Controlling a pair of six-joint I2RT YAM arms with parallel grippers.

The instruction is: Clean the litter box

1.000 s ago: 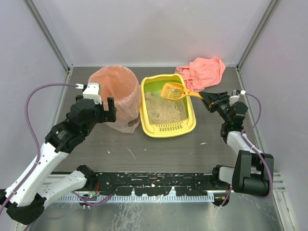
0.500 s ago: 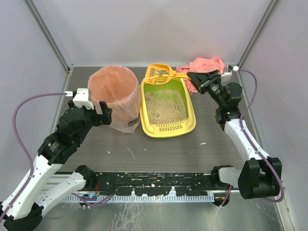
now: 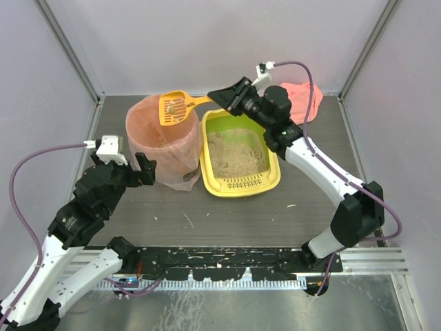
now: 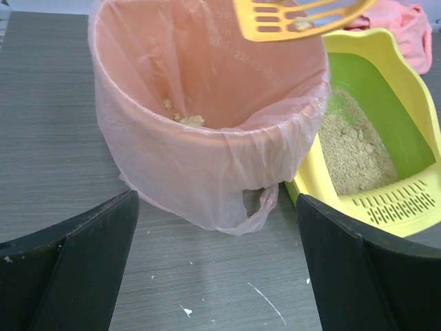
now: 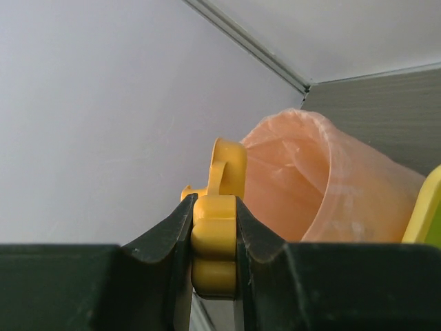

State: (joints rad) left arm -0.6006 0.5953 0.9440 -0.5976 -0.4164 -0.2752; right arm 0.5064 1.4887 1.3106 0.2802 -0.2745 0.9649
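The yellow litter box (image 3: pixel 274 181), green inside and holding beige litter, lies mid-table, and its slotted rim shows in the left wrist view (image 4: pixel 400 203). My right gripper (image 3: pixel 219 94) is shut on the handle of a yellow slotted scoop (image 3: pixel 176 108), held over the round bin lined with a pink bag (image 3: pixel 165 141). A few clumps rest in the scoop (image 4: pixel 296 19). The handle (image 5: pixel 215 238) sits squeezed between the right fingers (image 5: pixel 162 245). My left gripper (image 3: pixel 138 165) stands open just left of the bin (image 4: pixel 207 131), with nothing between its fingers (image 4: pixel 86 262).
A pink cloth (image 3: pixel 303 98) lies crumpled at the back right, partly behind the right arm. Some clumps lie at the bin's bottom (image 4: pixel 185 117). Pale crumbs and streaks mark the dark tabletop (image 3: pixel 186 221). Grey walls close in the table on three sides.
The right arm has swung the scoop left, from above the litter box's far end to over the pink-lined bin. The left gripper has drawn back a little from the bin, still open.
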